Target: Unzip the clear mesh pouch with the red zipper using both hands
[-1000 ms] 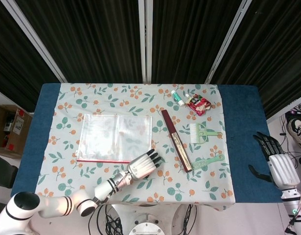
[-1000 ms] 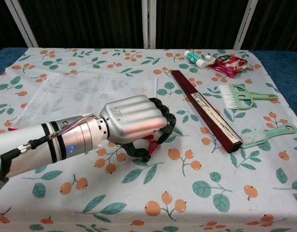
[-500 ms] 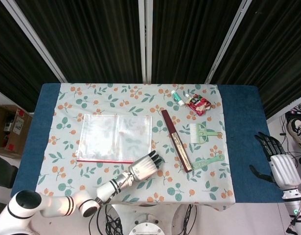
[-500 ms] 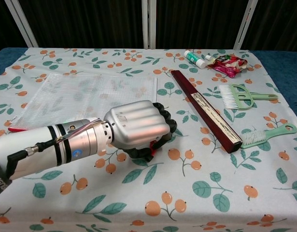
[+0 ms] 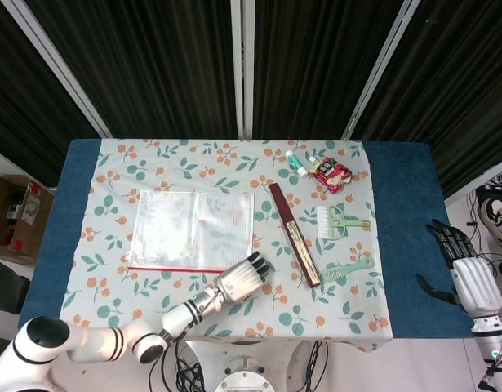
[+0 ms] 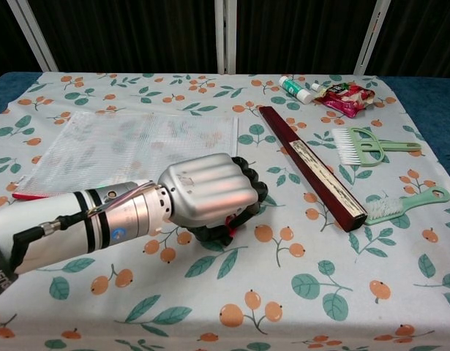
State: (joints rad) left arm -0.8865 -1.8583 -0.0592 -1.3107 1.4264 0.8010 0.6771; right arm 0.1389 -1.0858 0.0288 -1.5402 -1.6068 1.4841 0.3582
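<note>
Left hand (image 6: 206,194) lower, fingers curled tighter on red zipper pull (image 6: 228,221) — right hand (image 5: 467,273) essentially still.

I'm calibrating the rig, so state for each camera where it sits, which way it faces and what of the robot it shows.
Head view: high above the near table edge, looking down on the whole table; shows the left hand on its arm at the clear mesh pouch, and the right hand off the table's right end.
Chest view: low at the near edge, looking across the tabletop; shows only the left hand, fingers curled.
Shared: left hand, pouch, long red box.
</note>
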